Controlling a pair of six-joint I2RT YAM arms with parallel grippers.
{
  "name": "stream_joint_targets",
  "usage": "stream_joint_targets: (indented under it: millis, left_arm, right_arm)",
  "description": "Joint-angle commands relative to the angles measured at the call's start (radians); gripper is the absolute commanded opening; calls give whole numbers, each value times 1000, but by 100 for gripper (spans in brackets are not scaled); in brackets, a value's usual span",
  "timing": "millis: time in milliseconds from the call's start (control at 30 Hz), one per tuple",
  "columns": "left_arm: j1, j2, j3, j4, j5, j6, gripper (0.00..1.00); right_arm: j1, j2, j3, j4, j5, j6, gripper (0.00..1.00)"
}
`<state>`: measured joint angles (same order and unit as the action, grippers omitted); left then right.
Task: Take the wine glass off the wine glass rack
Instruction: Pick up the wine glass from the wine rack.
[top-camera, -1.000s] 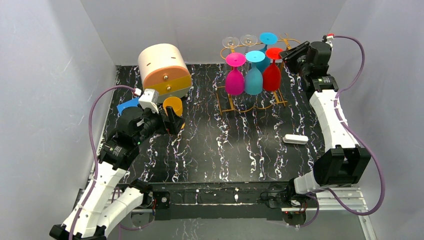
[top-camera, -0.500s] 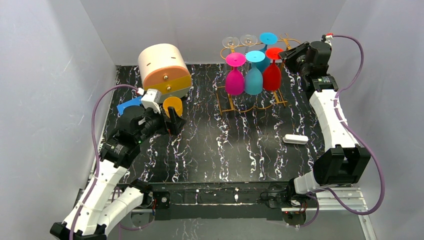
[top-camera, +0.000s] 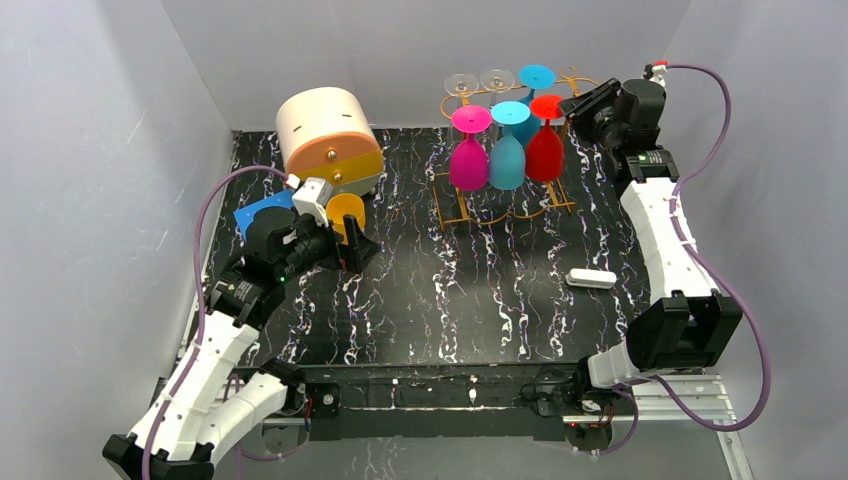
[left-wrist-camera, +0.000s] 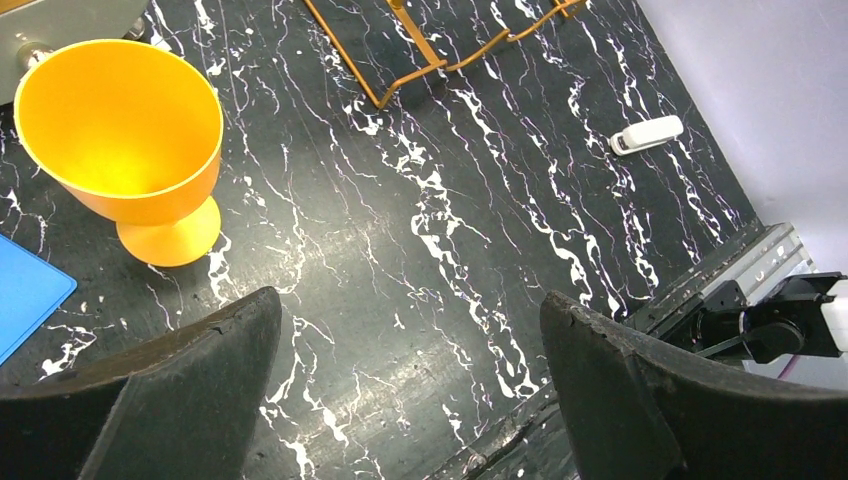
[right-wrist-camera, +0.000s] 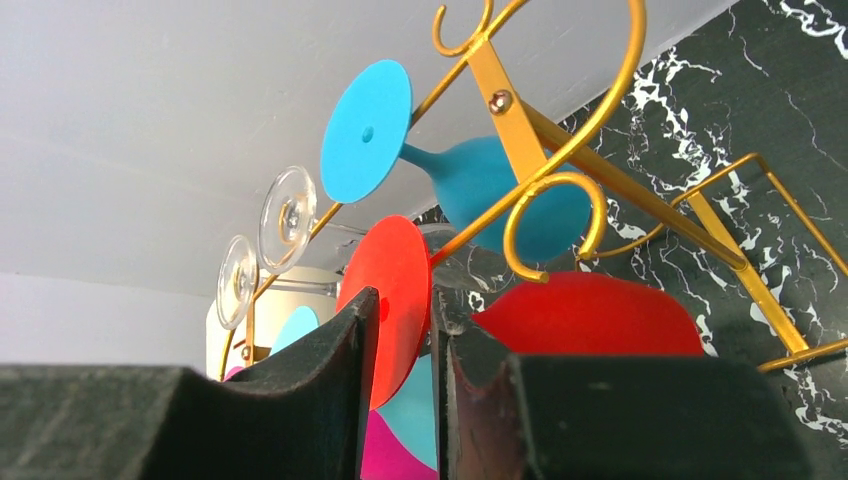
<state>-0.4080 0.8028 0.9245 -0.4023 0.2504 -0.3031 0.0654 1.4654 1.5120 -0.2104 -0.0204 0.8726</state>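
Right claw (right-wrist-camera: 405, 310) is part open around the red glass (right-wrist-camera: 590, 315) foot, upper right; next it likely must slide clear of the rack (right-wrist-camera: 510, 110) rail; left claw (left-wrist-camera: 405, 330) gapes empty.

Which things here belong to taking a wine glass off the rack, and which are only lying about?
Job: wine glass rack, red wine glass, right gripper part open around its foot.
Lying about: orange goblet, blue sheet, small white block, round beige box.

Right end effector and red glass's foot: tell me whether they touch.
Cannot tell. The right wrist view shows the red glass's foot between the fingers of the right end effector, contact or gap unclear.
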Motion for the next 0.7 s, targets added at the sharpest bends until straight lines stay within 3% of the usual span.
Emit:
stream_joint_targets:
  millis: [0, 200, 667]
  left_arm:
    - [3, -1, 4, 15, 35, 4, 98]
    - [3, 9, -2, 27, 50, -4, 98]
    - [3, -7, -8, 16, 57, -16, 98]
  right_arm:
    - [-6, -10, 77, 3, 14, -41, 32]
    - [-6, -3, 92, -16, 14, -52, 27]
    - [-6, 13, 85, 2, -50, -13, 27]
